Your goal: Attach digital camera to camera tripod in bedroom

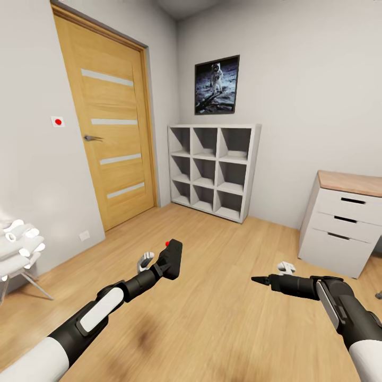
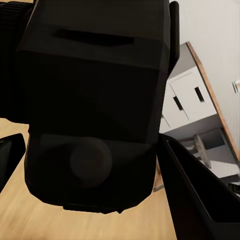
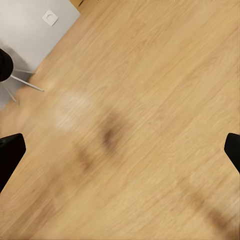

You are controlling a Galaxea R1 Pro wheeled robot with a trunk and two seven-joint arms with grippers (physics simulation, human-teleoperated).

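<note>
In a white-walled bedroom with a light wood plank floor (image 1: 223, 276), the left gripper (image 1: 159, 263) is clamping the small boxy black digital camera (image 1: 171, 258), red button up, above the boards. The hard, rigid body is looking light but likely slick and knock-sensitive; gripping its flat sides seems safest. The right gripper (image 1: 258, 279) is hanging empty, fingers (image 3: 10, 155) spread wide.

Matt black digital camera (image 1: 171, 258); light wood floor (image 1: 223, 297), door (image 1: 109, 127).

Left gripper (image 1: 165, 261) clamped on digital camera (image 1: 171, 258); right gripper (image 1: 255, 279) spread, empty.
</note>
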